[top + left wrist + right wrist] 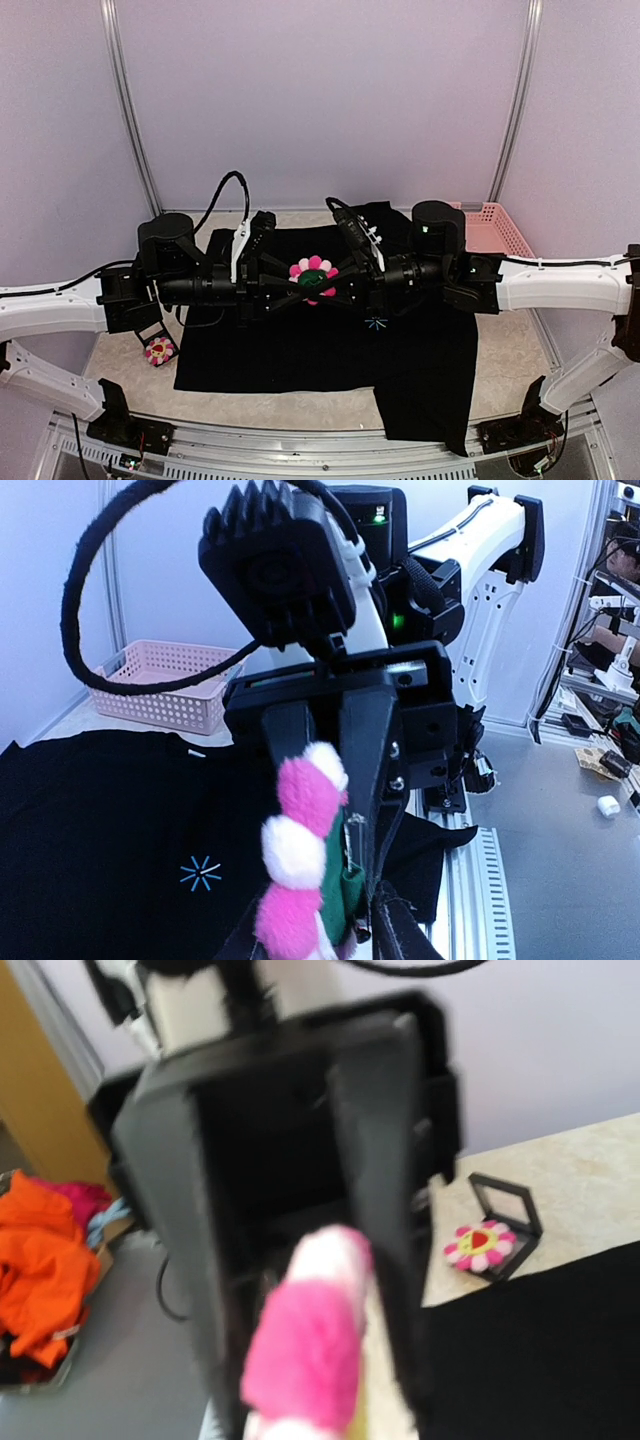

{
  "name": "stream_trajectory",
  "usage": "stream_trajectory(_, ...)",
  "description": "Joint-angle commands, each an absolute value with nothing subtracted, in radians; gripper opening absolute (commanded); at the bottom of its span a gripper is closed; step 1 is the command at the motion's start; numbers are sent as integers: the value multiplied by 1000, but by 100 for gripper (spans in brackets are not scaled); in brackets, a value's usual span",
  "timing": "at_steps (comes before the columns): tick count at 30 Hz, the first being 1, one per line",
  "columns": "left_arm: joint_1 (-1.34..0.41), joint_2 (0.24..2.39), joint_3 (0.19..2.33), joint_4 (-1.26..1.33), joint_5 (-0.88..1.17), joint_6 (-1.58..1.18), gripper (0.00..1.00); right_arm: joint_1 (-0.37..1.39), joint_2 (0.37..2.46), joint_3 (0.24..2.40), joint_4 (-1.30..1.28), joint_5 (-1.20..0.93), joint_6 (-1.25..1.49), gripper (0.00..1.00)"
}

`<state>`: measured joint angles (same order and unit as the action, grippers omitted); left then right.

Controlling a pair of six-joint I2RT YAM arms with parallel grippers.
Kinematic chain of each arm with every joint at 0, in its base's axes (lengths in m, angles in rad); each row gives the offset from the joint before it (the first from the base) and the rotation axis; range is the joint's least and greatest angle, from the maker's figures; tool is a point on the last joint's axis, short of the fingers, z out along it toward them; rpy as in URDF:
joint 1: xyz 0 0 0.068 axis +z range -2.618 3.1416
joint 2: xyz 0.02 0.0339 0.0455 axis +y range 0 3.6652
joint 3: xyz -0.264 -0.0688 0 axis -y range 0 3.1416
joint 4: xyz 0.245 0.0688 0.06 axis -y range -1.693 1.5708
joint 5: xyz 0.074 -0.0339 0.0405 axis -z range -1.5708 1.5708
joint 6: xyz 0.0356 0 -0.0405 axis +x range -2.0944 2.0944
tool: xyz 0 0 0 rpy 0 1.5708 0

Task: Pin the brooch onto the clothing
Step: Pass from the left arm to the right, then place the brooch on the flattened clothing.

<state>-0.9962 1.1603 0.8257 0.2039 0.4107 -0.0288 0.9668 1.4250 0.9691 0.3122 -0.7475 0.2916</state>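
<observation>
Pink-and-white plush flower brooch, mid-frame, hung over the black T-shirt, pinched by the right fingers, apparently so the parted left fingers could work its pin.

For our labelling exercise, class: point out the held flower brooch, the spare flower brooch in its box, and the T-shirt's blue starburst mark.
brooch [313,277]: top view, its dark green middle.
spare brooch [159,350]: top view, its centre.
starburst mark [200,874]: left wrist view, its centre.
</observation>
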Motion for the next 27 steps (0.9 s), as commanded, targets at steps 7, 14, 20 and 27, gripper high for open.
stream_trajectory(7,-951,1139,820,125,451,-49,29,977,1419,966,360,-719,314,0)
stream_trajectory(14,-922,1128,816,109,499,-63,39,974,1444,1023,70,-759,189,0)
stream_trajectory(20,-901,1131,737,163,554,-123,42,973,1486,1034,-90,-817,134,0)
stream_trajectory(27,-901,1146,638,259,433,-231,41,907,1606,1016,-164,-869,153,0)
